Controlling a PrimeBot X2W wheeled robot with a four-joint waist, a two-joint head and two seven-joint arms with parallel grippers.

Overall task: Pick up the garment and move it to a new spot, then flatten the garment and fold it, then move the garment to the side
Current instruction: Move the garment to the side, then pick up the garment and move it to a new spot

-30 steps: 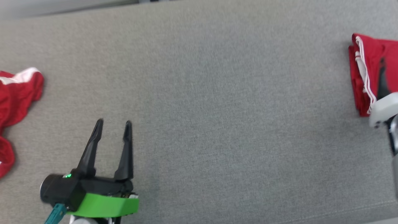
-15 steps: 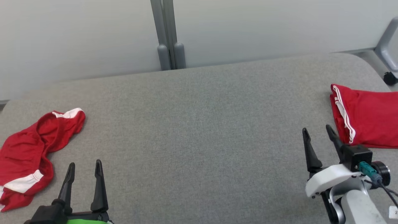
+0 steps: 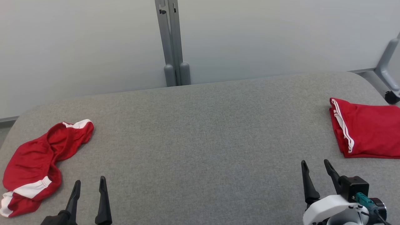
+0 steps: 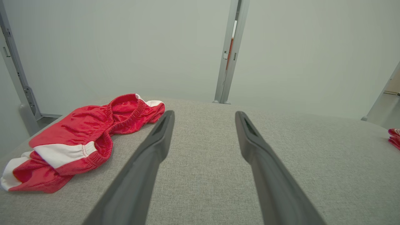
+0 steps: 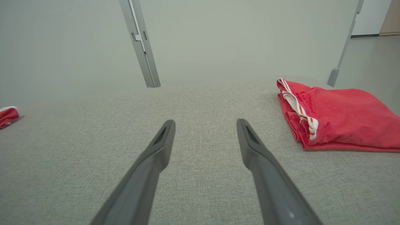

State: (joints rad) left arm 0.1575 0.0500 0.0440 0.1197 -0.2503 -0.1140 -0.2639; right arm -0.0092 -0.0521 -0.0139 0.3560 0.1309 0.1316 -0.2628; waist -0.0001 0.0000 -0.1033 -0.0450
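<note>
A crumpled red garment with white bands (image 3: 37,162) lies at the left end of the grey table (image 3: 200,140); the left wrist view shows it (image 4: 81,140) just left of my fingers. A folded red garment with white stripes (image 3: 365,128) rests at the right end, to the right of my fingers in the right wrist view (image 5: 334,115). My left gripper (image 3: 89,185) stands open at the lower left, right of the crumpled garment and apart from it, holding nothing. The right gripper (image 3: 315,165) is open at the lower right, just in front of the folded garment, not touching it.
A pale wall with a grey upright post (image 3: 172,43) runs behind the table. A grey frame leg with a castor (image 3: 390,93) stands at the far right. The table's rounded left edge (image 3: 9,131) is close to the crumpled garment.
The head camera has tilted up, so the wall and the whole crumpled garment show. Both grippers sit lower in the picture, still open; the right gripper has come away from the folded garment.
</note>
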